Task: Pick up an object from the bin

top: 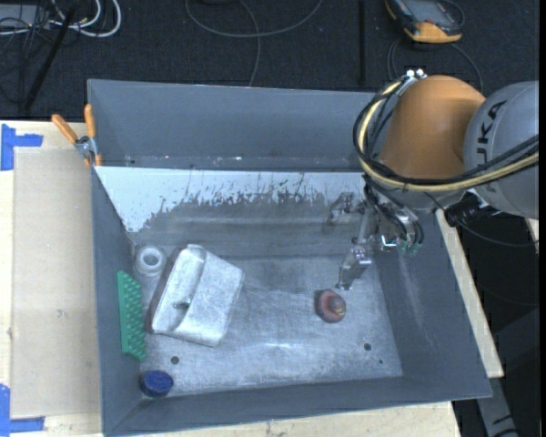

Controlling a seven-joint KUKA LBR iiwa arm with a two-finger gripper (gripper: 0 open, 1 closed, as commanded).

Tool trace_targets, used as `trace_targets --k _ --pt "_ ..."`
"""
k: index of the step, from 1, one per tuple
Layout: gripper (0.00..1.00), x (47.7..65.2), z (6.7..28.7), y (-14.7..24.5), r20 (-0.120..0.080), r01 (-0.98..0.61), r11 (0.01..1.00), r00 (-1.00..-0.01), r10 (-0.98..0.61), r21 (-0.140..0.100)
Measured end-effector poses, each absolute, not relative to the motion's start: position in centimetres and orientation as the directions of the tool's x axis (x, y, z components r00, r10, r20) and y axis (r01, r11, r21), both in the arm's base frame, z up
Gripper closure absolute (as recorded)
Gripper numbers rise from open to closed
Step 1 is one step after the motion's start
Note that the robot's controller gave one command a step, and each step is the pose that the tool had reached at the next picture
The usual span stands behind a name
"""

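My gripper (347,246) hangs low over the right part of the bin, open, with nothing between its fingers. Its nearer fingertip (348,279) stands just up and right of a small round reddish-brown ball (330,306) lying on the bin floor. Whether it touches the ball I cannot tell. The other fingertip (339,211) is closer to the back wall.
At the left of the bin lie a white folded block (197,295), a green ridged strip (130,314) along the left wall, a small white cap (149,260) and a blue cap (156,383) in the front left corner. The arm with its orange cover reaches in from the right.
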State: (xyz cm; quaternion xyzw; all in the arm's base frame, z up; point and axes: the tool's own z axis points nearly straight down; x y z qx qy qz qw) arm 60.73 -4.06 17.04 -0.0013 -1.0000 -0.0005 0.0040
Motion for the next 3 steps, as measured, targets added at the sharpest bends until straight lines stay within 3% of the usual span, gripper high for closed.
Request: trace_targets --k 1,2,3 --pt "0.00 56.8 7.2 -5.4 -0.002 -0.141 0.990 -0.990 -0.141 0.001" --pt "1.00 57.0 7.6 -5.5 -0.006 -0.142 0.990 -0.990 -0.142 -0.001" --pt "1.00 56.9 22.8 -3.6 -0.007 -0.390 0.921 -0.921 -0.390 -0.002"
